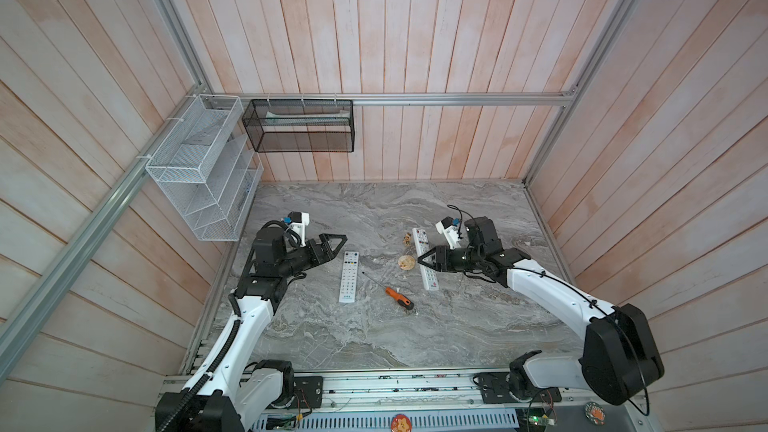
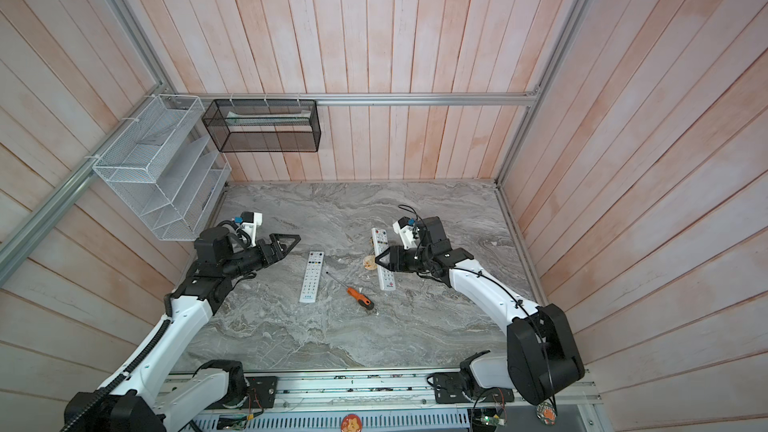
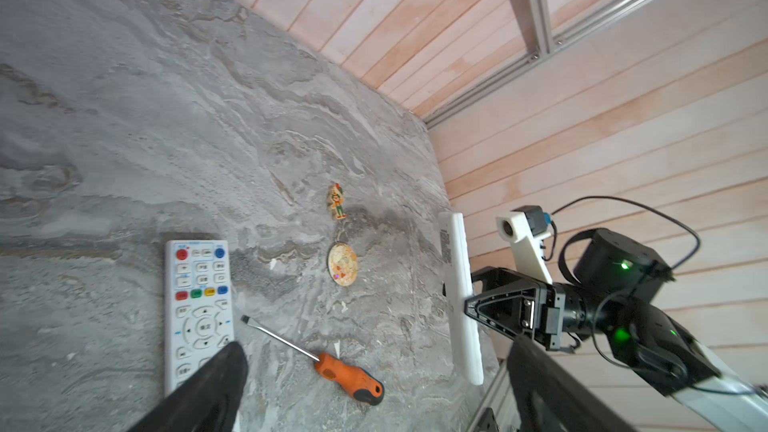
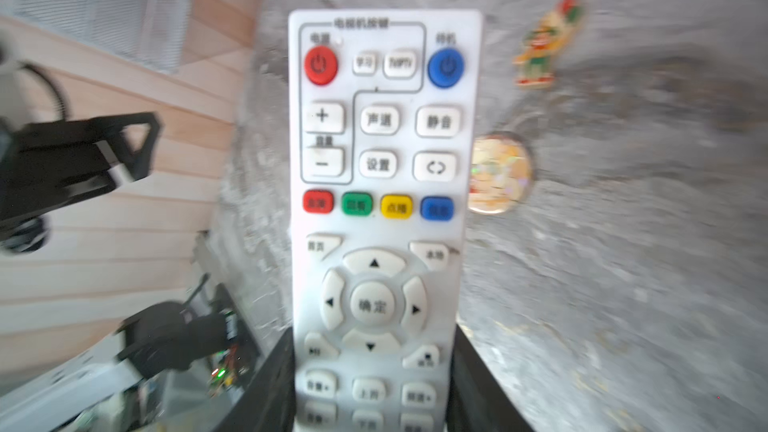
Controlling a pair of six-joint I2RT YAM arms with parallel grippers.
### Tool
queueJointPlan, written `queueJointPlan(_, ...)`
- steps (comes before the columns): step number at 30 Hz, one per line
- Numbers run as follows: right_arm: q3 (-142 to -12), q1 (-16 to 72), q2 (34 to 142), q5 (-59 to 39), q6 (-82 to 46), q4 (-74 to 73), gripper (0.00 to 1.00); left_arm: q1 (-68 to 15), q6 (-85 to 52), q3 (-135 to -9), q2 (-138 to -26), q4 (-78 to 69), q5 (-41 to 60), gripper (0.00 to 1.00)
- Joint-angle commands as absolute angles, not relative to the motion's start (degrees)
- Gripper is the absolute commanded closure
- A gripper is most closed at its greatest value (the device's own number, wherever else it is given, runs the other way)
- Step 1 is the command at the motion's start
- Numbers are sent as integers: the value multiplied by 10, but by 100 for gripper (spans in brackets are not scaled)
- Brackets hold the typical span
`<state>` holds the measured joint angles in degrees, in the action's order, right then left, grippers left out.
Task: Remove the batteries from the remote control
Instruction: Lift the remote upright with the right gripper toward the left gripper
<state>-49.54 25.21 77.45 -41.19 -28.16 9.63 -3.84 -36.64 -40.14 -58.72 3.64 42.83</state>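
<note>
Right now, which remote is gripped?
The right-hand remote, clamped in the right tool and tipped on edge; the left remote lies flat, buttons up, untouched.

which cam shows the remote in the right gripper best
The right wrist view: the held remote fills it, buttons facing the camera, between the fingers of the right gripper. In both top views it is small, partly hidden by the gripper. The left wrist view shows only its edge.

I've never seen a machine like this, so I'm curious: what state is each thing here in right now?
left gripper: open, empty.
right gripper: shut on held remote.
held remote: on its long edge, not flat.
other remote: lying flat, buttons up.
screwdriver: lying flat, untouched.
batteries: none visible.
</note>
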Motion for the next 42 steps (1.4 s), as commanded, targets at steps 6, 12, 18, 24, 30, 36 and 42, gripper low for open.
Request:
queueJointPlan(6,-499,256,770,-718,-442,-200,71,-62,-522,-410,-606,-230,572,0)
queueJointPlan(12,-528,275,777,-765,-527,-294,71,-128,-547,-462,-629,-283,602,0)
queueJointPlan(18,-563,295,779,-781,-558,-310,72,-197,-554,-500,-650,-326,605,0)
queueJointPlan(24,-569,306,767,-776,-569,-315,72,-230,-546,-510,-664,-326,597,0)
queueJointPlan(30,-563,324,760,-769,-579,-330,73,-250,-538,-524,-677,-325,584,0)
queueJointPlan(36,-564,327,761,-769,-583,-334,73,-265,-535,-526,-689,-331,572,0)
queueJointPlan(42,-561,327,765,-770,-582,-334,73,-273,-535,-525,-696,-335,568,7)
